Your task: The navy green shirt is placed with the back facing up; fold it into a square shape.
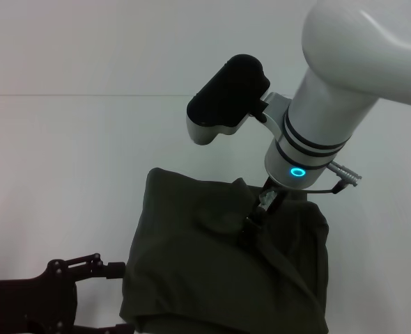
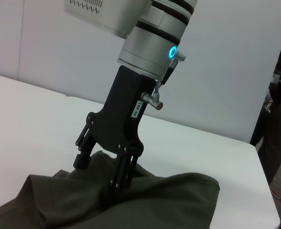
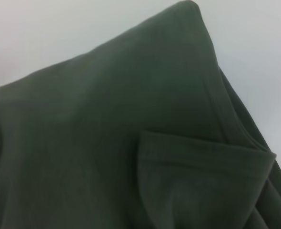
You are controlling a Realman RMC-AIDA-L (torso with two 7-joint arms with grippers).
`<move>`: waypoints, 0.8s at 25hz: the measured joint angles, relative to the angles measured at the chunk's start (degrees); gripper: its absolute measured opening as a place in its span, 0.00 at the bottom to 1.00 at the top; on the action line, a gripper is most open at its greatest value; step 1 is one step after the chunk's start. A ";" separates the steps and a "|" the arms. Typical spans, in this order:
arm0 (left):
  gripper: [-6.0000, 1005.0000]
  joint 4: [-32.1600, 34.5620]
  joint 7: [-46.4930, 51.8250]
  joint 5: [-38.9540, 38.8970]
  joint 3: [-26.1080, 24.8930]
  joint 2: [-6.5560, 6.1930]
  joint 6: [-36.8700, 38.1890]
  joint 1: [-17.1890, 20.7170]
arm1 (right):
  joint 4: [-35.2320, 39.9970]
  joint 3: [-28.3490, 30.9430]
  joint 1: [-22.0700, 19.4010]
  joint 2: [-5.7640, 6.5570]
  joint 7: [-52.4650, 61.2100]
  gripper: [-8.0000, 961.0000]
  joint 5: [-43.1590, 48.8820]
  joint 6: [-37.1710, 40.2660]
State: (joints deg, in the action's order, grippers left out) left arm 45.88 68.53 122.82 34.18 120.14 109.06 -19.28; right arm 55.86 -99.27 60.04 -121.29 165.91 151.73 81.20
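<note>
shirt [image 1: 191,271]: folded into a rough block on the white table [image 1: 66,174], directly under the right gripper; bunched and rumpled where the jaws meet it.
right gripper [image 1: 256,217]: pointing down into the shirt's far-middle; in the left wrist view the jaws stand wide open with cloth humped between the fingers [image 2: 123,174]. The cloth is not clamped.
left gripper [image 1: 87,266]: low, off the shirt's left edge, apart from it; jaws open.
edges: far corners rounded, near edge cut off by frame.
room: bare table left, right and beyond the jaws.
hidden: right fingertips sunk in folds.
</note>
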 joint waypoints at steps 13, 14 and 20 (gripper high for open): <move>0.93 -0.09 0.09 -0.15 -0.06 0.01 0.01 -0.14 | 0.19 -2.06 0.78 -0.26 -1.41 0.90 -2.72 -0.15; 0.93 -0.09 0.10 -0.12 -0.06 0.02 0.01 -0.14 | 0.13 -2.29 0.70 -0.26 -1.43 0.90 -2.72 -0.29; 0.93 -0.09 0.12 0.03 -0.04 0.32 -0.41 -0.18 | 0.06 -4.11 0.45 -0.26 -1.52 0.90 -2.75 -0.90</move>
State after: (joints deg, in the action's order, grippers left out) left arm 45.79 68.64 122.86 34.14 120.46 108.66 -19.47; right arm 55.92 -103.38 60.49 -121.55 164.40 148.97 80.29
